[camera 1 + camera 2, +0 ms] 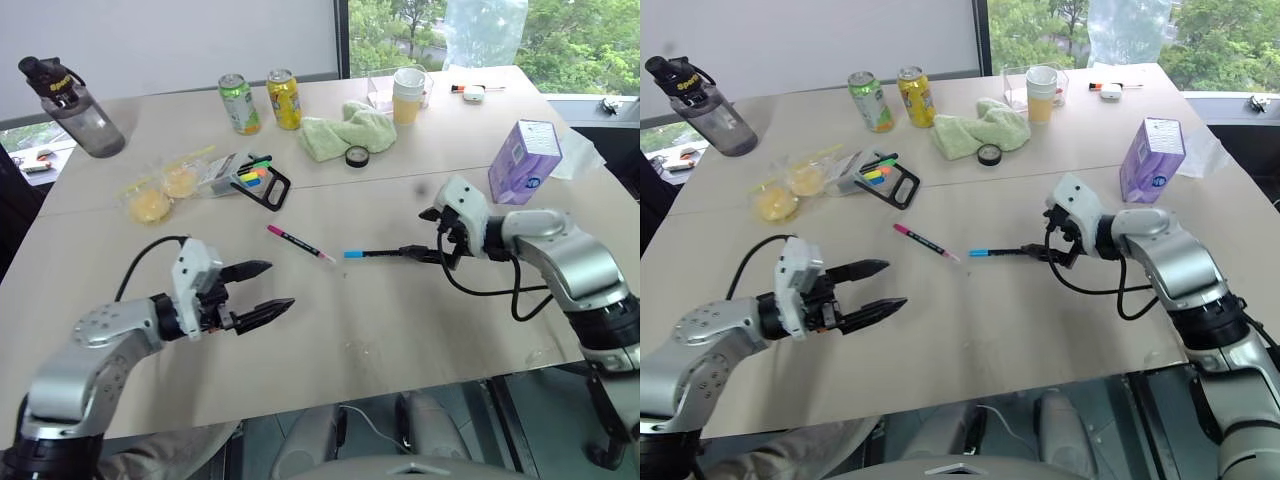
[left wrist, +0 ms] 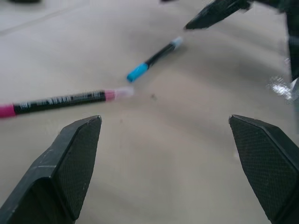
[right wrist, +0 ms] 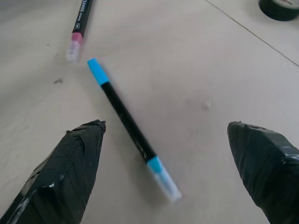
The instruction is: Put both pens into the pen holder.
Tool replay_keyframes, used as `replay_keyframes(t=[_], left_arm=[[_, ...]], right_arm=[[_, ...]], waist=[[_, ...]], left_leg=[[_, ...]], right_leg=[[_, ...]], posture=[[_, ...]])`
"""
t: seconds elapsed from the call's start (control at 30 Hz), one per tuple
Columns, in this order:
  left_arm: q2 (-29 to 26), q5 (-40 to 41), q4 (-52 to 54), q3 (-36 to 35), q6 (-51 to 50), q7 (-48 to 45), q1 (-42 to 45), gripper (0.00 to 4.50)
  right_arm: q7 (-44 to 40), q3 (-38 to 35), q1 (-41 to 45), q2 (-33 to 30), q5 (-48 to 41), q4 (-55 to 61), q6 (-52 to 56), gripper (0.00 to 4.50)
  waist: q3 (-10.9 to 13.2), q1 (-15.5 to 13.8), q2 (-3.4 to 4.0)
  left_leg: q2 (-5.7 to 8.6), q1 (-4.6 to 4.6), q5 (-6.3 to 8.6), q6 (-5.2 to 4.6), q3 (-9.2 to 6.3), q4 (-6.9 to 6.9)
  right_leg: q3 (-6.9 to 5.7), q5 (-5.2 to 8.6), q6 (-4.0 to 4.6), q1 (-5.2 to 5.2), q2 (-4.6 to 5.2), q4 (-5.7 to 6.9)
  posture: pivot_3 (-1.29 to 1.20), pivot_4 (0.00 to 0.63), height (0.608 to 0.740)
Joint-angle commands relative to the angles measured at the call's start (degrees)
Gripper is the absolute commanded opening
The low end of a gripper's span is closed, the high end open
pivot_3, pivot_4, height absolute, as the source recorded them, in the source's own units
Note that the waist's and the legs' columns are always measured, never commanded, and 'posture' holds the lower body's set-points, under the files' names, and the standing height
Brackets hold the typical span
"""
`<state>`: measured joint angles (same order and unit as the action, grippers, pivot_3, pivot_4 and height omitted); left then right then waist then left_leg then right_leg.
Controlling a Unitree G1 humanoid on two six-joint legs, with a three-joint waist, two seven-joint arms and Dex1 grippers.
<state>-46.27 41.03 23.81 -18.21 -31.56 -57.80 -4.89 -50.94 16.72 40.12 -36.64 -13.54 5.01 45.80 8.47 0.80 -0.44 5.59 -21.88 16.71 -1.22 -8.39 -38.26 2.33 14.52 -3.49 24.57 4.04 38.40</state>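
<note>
Lying loose on the pale, matte table [image 1: 420,330], well short of the pen holder [image 1: 250,178] tipped on its side near the far edge: slim, round blue pen [image 3: 128,123] and pink pen [image 1: 300,243], nearly tip to tip. Spreading wide over the blue one, right gripper [image 3: 166,154], blunt tape-wrapped fingers [image 3: 74,158] straddling it for a pinch, probably (nothing held). Hovering likewise apart and empty, left gripper [image 2: 163,154], textured black pads [image 2: 79,154] aiming toward the pink pen.

Bright window daylight, soft shadows; wrist views blurred.
</note>
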Motion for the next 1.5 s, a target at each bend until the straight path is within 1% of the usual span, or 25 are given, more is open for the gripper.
replay_keyframes(t=[0.03, 0.17, 0.27, 0.3, 0.33, 0.37, 0.4, 0.57, 0.6, 0.77, 0.9, 0.97, 1.0, 1.03, 1.13, 1.2, 1.33, 1.5], left_arm=[[-2.03, 3.97, 4.32, -3.84, -1.61, -1.39, -1.44, 4.5], [-2.72, 7.2, 8.33, -6.28, -3.58, -0.76, -3.83, 4.5], [-2.54, 7.44, 8.94, -6.59, -3.76, 0.13, -3.97, 4.5], [-2.28, 7.12, 8.82, -6.41, -3.42, 0.42, -3.86, 4.5], [-2.26, 6.39, 8.62, -5.89, -3.06, 0.44, -3.91, 4.5], [-2.35, 5.61, 8.43, -5.36, -2.71, 0.34, -4.09, 4.5], [-2.47, 4.89, 8.2, -4.85, -2.4, 0.24, -4.22, 4.5], [-2.37, 3.75, 7.02, -3.84, -1.56, 0.09, -3.1, 4.5], [-2.3, 3.46, 6.63, -3.63, -1.2, -0.04, -2.62, 4.5], [-0.5, 3.44, 4.82, -1.07, -1.05, 0.7, 0.64, 4.5], [8.41, 1.79, 3.58, 6.49, -4.23, 11.43, 5.59, 4.5], [14.0, 2.39, 2.29, 8.46, -6.43, 17.54, 8.38, 4.5], [16.23, 2.6, 1.65, 8.85, -7.36, 20.2, 9.6, 4.5], [19.59, 4.22, 0.08, 8.8, -8.16, 22.75, 11.71, 4.5], [26.88, 9.73, -3.73, 7.3, -10.06, 27.09, 16.99, 4.5], [29.02, 12.55, -4.38, 6.71, -11.27, 28.33, 18.96, 4.5], [30.87, 15.79, -4.37, 6.91, -12.46, 28.97, 21.18, 4.5], [31.45, 17.37, -4.63, 7.48, -13.0, 28.92, 21.76, 4.5]], right_arm=[[-2.71, 3.46, 3.08, 0.05, 2.05, -2.52, -0.45, 4.47], [-5.34, 7.61, 3.93, -0.29, 4.59, -4.87, -1.7, 4.47], [-5.5, 8.41, 3.93, 0.5, 5.81, -6.25, -2.76, 4.47], [-5.21, 8.65, 3.89, 1.07, 6.25, -6.67, -3.04, 3.95], [-5.04, 8.67, 3.77, 1.71, 6.38, -6.97, -3.04, 3.63], [-4.89, 8.67, 3.62, 2.14, 6.56, -7.04, -2.84, 3.15], [-4.81, 8.65, 3.36, 2.36, 6.79, -7.05, -2.72, 2.75], [-4.73, 8.01, 1.4, 1.76, 7.56, -5.83, -2.47, 0.28], [-4.77, 7.76, 0.96, 1.6, 7.42, -5.32, -2.32, 0.07], [-3.75, 4.4, -0.97, 1.72, 5.9, -2.99, -1.87, 0.07], [-2.51, -2.79, -3.3, 1.37, 1.39, 1.97, 1.47, 0.07], [-1.58, -6.01, -5.12, 2.75, -1.36, 5.2, 1.81, 0.07], [-1.16, -7.22, -5.88, 3.41, -2.56, 6.59, 2.09, 0.07], [-0.64, -8.53, -6.89, 4.31, -4.32, 8.77, 3.33, 0.07], [0.69, -10.38, -9.29, 6.15, -7.79, 13.69, 5.26, 0.07], [1.93, -10.44, -10.29, 6.68, -8.7, 15.66, 6.13, 0.07], [4.36, -11.01, -11.13, 8.62, -11.17, 18.47, 7.37, 0.07], [5.9, -12.06, -10.74, 11.15, -14.71, 20.11, 7.74, 0.07]], waist=[[0.0, -0.01, 0.0], [0.0, 0.04, 0.0], [0.01, 0.02, 0.02], [0.01, 0.01, 0.02], [0.01, 0.07, 0.02], [0.02, 0.13, 0.02], [0.02, 0.16, 0.03], [0.01, 0.03, 0.02], [0.01, -0.02, 0.02], [0.01, -0.13, 0.02], [0.01, -0.23, 0.04], [0.01, -0.2, 0.02], [0.0, -0.14, -0.01], [0.0, -0.08, -0.02], [-0.01, 0.02, -0.04], [-0.01, 0.03, -0.05], [-0.01, 0.07, -0.04], [-0.01, 0.0, -0.04]], left_leg=[[0.0, 0.0, 0.01, -0.01, -0.01, 0.01], [0.0, -0.07, 0.03, -0.05, -0.02, 0.09], [0.0, -0.08, 0.04, -0.06, -0.02, 0.11], [0.0, -0.07, 0.04, -0.05, -0.02, 0.12], [-0.01, -0.07, 0.03, -0.05, -0.03, 0.12], [-0.02, -0.06, 0.03, -0.05, -0.02, 0.12], [-0.02, -0.05, 0.03, -0.05, 0.0, 0.13], [-0.02, -0.06, 0.04, -0.05, -0.01, 0.13], [-0.02, -0.06, 0.04, -0.05, -0.01, 0.13], [-0.01, -0.06, 0.04, -0.05, -0.03, 0.11], [0.01, -0.1, 0.04, -0.06, -0.04, 0.07], [0.02, -0.1, 0.04, -0.06, -0.03, 0.06], [0.01, -0.1, 0.04, -0.06, -0.05, 0.05], [0.0, -0.1, 0.04, -0.06, -0.06, 0.04], [-0.01, -0.08, 0.03, -0.05, -0.04, -0.02], [0.01, -0.07, 0.03, -0.05, 0.01, -0.1], [0.03, -0.04, 0.03, -0.05, 0.05, -0.12], [0.02, 0.0, 0.02, -0.04, 0.07, -0.13]], right_leg=[[0.0, 0.0, 0.0, 0.0, 0.0, -0.04], [-0.01, 0.0, 0.0, 0.0, 0.0, -0.21], [-0.01, 0.0, 0.0, 0.0, 0.0, -0.27], [-0.01, -0.01, 0.0, 0.0, 0.0, -0.27], [-0.01, -0.01, 0.0, 0.0, -0.01, -0.27], [-0.01, -0.01, 0.0, 0.0, -0.02, -0.26], [0.0, -0.01, 0.01, 0.0, -0.02, -0.26], [-0.01, -0.01, 0.0, 0.0, -0.02, -0.28], [-0.02, -0.01, 0.0, 0.0, -0.02, -0.28], [-0.02, -0.01, 0.0, -0.03, -0.01, -0.28], [-0.03, -0.02, -0.01, -0.02, 0.0, -0.29], [-0.03, -0.03, -0.02, -0.02, 0.01, -0.28], [-0.03, -0.03, -0.03, -0.02, 0.0, -0.28], [-0.03, -0.03, -0.03, -0.01, -0.01, -0.26], [-0.03, -0.03, -0.03, 0.0, -0.03, -0.11], [-0.03, -0.03, -0.03, 0.0, -0.01, -0.02], [-0.03, -0.03, -0.04, 0.0, -0.02, 0.03], [-0.02, -0.03, -0.04, 0.01, -0.03, 0.11]], posture=[[0.0, 0.15, 0.74], [0.0, 0.15, 0.74], [0.0, 0.15, 0.74], [0.0, 0.15, 0.74], [0.0, 0.15, 0.74], [0.0, 0.15, 0.74], [0.0, 0.15, 0.74], [0.0, 0.15, 0.74], [0.0, 0.15, 0.74], [0.0, 0.15, 0.74], [0.0, 0.15, 0.74], [0.0, 0.15, 0.74], [0.0, 0.15, 0.74], [0.0, 0.15, 0.74], [0.0, 0.15, 0.74], [0.0, 0.15, 0.74], [0.0, 0.15, 0.74], [0.0, 0.15, 0.74]])
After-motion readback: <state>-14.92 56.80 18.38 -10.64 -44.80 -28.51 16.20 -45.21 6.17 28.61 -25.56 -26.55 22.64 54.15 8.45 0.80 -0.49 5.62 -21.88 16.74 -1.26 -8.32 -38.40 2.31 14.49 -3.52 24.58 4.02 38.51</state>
